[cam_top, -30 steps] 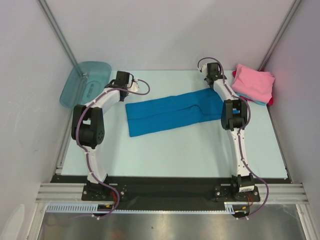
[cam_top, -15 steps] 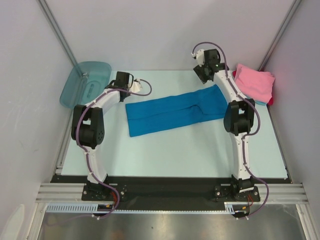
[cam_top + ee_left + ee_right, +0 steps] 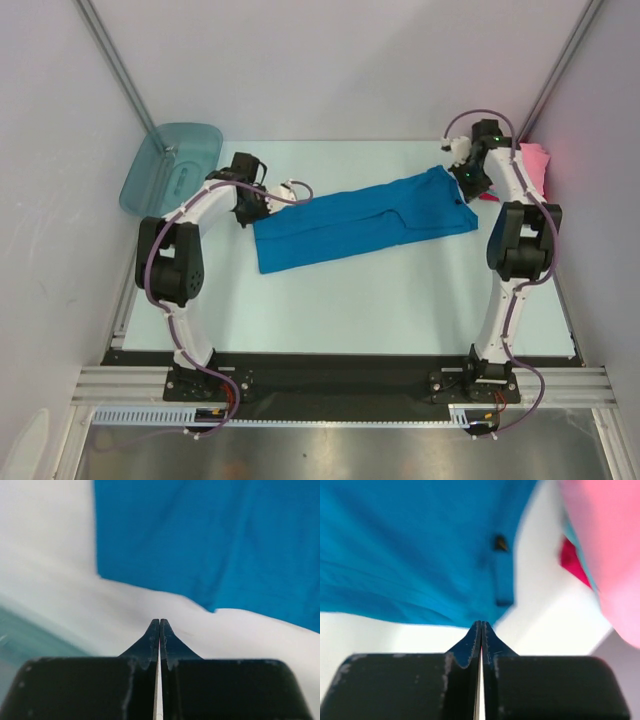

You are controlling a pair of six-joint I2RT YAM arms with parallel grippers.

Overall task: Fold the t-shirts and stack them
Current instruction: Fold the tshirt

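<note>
Left gripper (image 3: 159,621) and right gripper (image 3: 481,623) are pressed together; best open, pinch the shirt (image 3: 350,225) ends evenly, fold flat

pink t-shirt (image 3: 536,158): largely hidden behind the right arm (image 3: 518,185) from above; blurred and cut by the edge in the right wrist view.
blue t-shirt (image 3: 210,540): runs off the top and right edges in the left wrist view.
dark mark (image 3: 501,543): too blurred to identify.

At least three t-shirts (image 3: 360,220), one tub (image 3: 170,165)
</note>
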